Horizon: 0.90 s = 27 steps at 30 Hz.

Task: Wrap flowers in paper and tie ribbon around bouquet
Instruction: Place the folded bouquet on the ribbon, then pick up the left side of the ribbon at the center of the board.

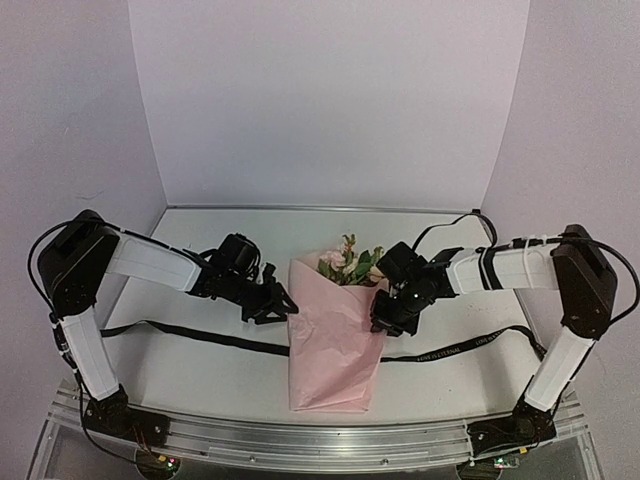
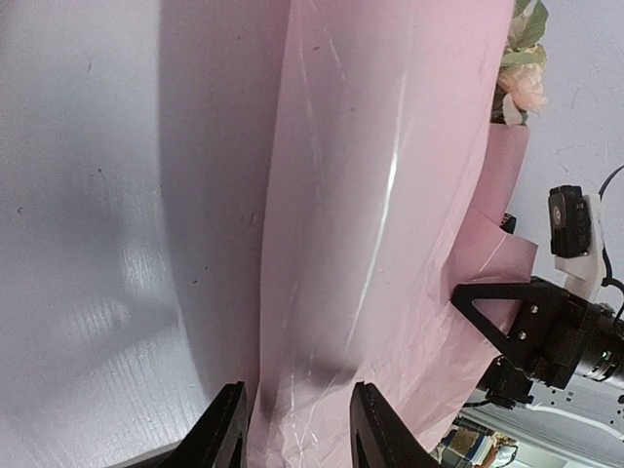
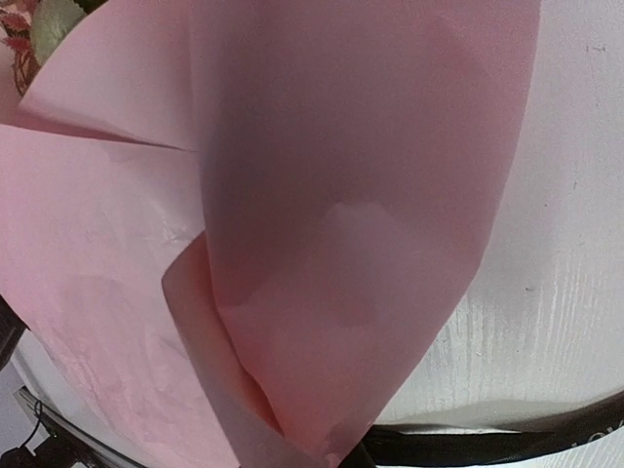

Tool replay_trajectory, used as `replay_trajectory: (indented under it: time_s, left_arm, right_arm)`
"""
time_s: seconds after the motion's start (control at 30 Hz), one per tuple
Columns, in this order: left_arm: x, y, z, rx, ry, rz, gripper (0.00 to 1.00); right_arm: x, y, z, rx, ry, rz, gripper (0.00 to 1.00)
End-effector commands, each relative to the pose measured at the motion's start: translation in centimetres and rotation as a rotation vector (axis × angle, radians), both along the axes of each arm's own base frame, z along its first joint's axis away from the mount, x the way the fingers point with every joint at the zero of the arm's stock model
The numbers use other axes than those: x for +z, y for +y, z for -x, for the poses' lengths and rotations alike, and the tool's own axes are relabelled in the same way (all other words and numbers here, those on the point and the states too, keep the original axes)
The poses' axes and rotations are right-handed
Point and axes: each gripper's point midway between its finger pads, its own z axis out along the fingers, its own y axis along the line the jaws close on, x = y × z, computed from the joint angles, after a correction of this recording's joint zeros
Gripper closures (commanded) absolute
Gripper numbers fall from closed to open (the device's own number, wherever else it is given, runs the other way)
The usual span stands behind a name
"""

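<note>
The bouquet lies mid-table, a pink paper [image 1: 335, 345] cone with the flowers [image 1: 350, 262] showing at its far end. The black ribbon [image 1: 205, 335] runs flat under the cone and comes out on the right [image 1: 455, 350]. My left gripper [image 1: 283, 305] is at the cone's left edge; in the left wrist view its fingers [image 2: 219, 429] stand apart with the paper's edge [image 2: 322, 292] between them. My right gripper [image 1: 385, 318] is at the right edge. A lifted paper flap [image 3: 341, 244] narrows to a point at its jaws and hides the fingers. It looks pinched.
White walls close the table at the back and both sides. The metal rail [image 1: 320, 440] with the arm bases runs along the near edge. Ribbon [image 3: 487, 444] lies on the table on the near side of the right gripper.
</note>
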Motion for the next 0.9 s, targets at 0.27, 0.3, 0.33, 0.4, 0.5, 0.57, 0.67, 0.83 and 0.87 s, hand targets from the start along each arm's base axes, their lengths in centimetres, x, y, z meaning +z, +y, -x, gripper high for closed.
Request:
replay_trajectory:
  time_s: [0.27,0.3,0.33,0.4,0.5,0.57,0.67,0.83,0.87]
  left_arm:
    - [4.7,6.2,-4.0,0.349,-0.15,-0.011,0.47]
    - [4.9,7.6,-4.3,0.4,-0.155,-0.022,0.45]
    - [5.1,9.1,-4.4,0.45,-0.157,-0.041,0.43]
    - [4.7,12.4,-4.5,0.554,-0.158,-0.098,0.39]
    - [4.6,16.4,-3.7,0.683,-0.153,-0.149,0.34]
    - [4.4,18.8,-3.0,0.772,-0.165,-0.203,0.32]
    - [3.5,21.9,-1.4,0.881,-0.141,-0.268,0.28]
    - [1.9,26.5,1.6,1.034,-0.099,-0.382,0.25]
    - [1.6,27.3,2.0,1.052,-0.094,-0.402,0.25]
  right_arm:
    - [6.1,-6.6,-2.0,-0.157,-0.298,0.175,0.1]
    - [6.4,-8.0,-1.9,-0.188,-0.32,0.21,0.06]
    - [6.8,-9.4,-1.9,-0.22,-0.343,0.24,0.03]
    - [7.3,-11.8,-1.5,-0.26,-0.365,0.294,0.02]
    - [6.9,-15.9,-0.5,-0.351,-0.358,0.369,0.02]
    - [6.3,-18.1,0.4,-0.415,-0.333,0.37,0.02]
    - [4.9,-21.1,1.8,-0.507,-0.303,0.378,0.02]
    - [3.2,-25.5,3.9,-0.651,-0.28,0.398,0.05]
    - [3.0,-26.3,4.2,-0.678,-0.276,0.401,0.07]
